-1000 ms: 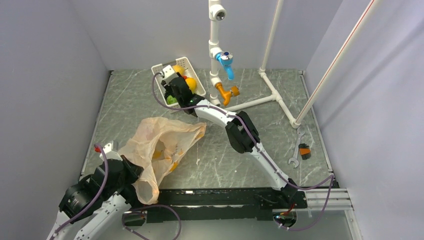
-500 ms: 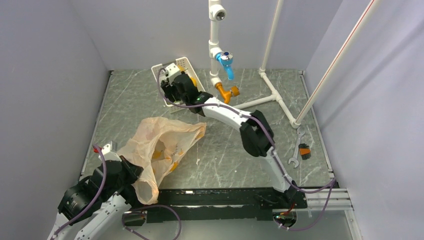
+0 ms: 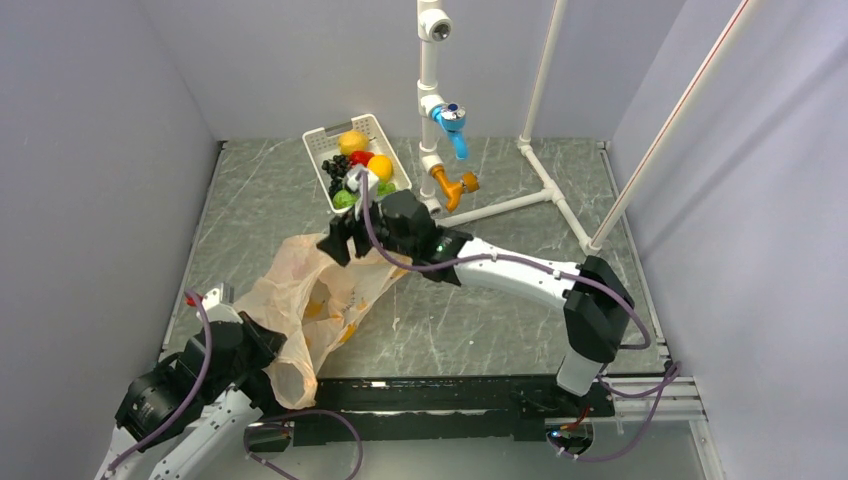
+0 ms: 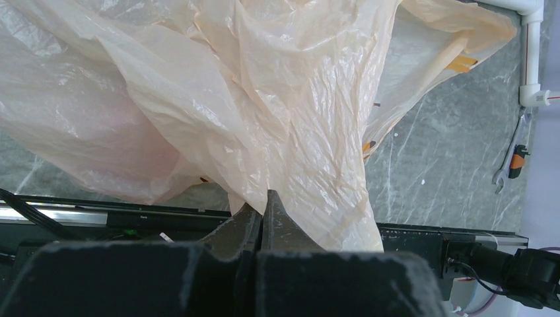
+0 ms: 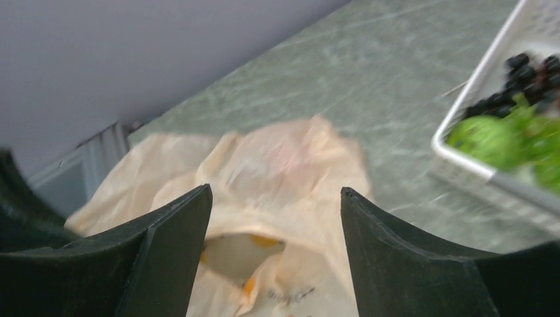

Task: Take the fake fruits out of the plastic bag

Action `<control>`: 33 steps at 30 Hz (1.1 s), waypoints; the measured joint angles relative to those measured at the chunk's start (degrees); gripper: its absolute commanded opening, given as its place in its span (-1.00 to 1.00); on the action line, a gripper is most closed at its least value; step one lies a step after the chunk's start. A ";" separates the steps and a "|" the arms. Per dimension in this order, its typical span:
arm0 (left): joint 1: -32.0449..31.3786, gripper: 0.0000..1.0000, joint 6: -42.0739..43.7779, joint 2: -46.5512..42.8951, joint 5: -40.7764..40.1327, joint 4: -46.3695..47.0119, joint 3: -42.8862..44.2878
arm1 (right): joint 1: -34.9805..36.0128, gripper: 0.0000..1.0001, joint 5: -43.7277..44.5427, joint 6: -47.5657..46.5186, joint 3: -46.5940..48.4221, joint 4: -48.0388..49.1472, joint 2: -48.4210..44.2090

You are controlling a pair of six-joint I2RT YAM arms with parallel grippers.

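The peach-orange plastic bag [image 3: 320,295] lies crumpled on the left of the table. My left gripper [image 4: 264,201] is shut on a fold of the bag [image 4: 264,99] at its near end [image 3: 268,350]. My right gripper [image 3: 335,245] hovers open over the bag's far end, its mouth [image 5: 251,254] showing between the fingers, with nothing held [image 5: 276,198]. A pinkish round item shows inside. In the white basket [image 3: 318,137] lie a red apple [image 3: 362,157], a round green fruit [image 3: 345,198] [image 5: 485,139] and a green grape bunch [image 3: 385,187].
The basket also holds a yellow lemon [image 3: 352,140], an orange fruit [image 3: 380,167] and black grapes [image 3: 338,165]. A white pipe frame [image 3: 545,190] with blue and orange valves stands at the back. A wrench [image 3: 590,318] lies at the right edge.
My right arm has pulled back out of the basket and swung down-left over the bag, with its jaws opening wider. The left gripper and the bag have not moved.
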 measured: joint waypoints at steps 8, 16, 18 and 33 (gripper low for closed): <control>0.00 -1.00 -0.17 -0.94 -0.02 0.00 0.00 | 2.36 0.11 -5.27 5.18 -14.14 12.22 -3.65; 0.00 -1.00 -0.63 -2.47 -0.09 -0.04 -0.04 | 7.85 0.09 -1.77 14.38 -26.71 34.10 -3.32; 0.00 -1.00 -0.63 -2.49 -0.07 -0.02 -0.04 | 10.16 0.08 0.66 14.67 -27.63 38.01 -2.10; 0.00 -1.00 -0.63 -2.71 -0.09 -0.04 -0.04 | 14.88 0.10 11.32 12.31 -24.02 43.82 14.51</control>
